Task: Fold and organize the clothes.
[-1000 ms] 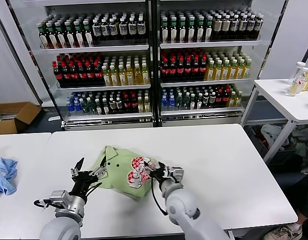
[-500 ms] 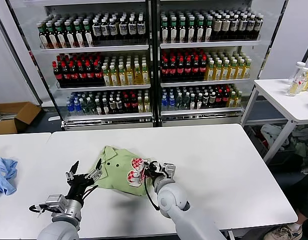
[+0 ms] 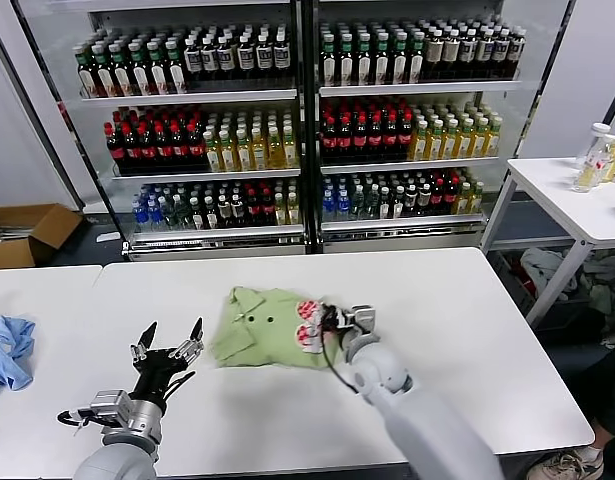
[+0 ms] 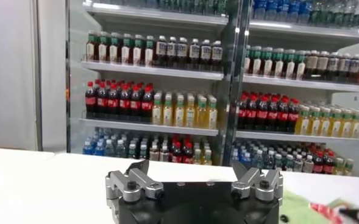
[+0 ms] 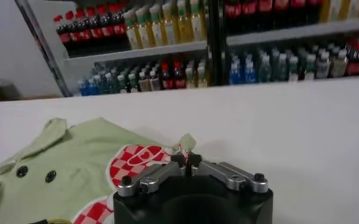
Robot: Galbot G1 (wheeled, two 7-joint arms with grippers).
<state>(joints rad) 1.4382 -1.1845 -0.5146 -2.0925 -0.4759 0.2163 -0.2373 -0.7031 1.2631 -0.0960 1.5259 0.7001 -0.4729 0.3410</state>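
Observation:
The light green shirt (image 3: 269, 326) lies partly folded in the middle of the white table (image 3: 467, 330), collar toward the far left, its red-and-white print (image 3: 309, 322) on its right side. My right gripper (image 3: 330, 320) is shut on the shirt's right edge; in the right wrist view the fingertips (image 5: 186, 159) pinch a small flap of green cloth (image 5: 187, 143) beside the print. The shirt (image 5: 63, 164) shows two dark buttons there. My left gripper (image 3: 168, 345) is open and empty, a little left of the shirt near the table's front; its fingers (image 4: 133, 176) stand wide apart.
A light blue garment (image 3: 7, 350) lies on the adjoining table at far left. Glass-door coolers full of bottles (image 3: 307, 120) stand behind the table. A side table with bottles (image 3: 597, 160) is at the right. A cardboard box (image 3: 22, 232) sits on the floor at left.
My right gripper has pulled the shirt to the right and a little farther from me, spreading it flatter. My left gripper has drawn back toward the front and stays open, off the shirt.

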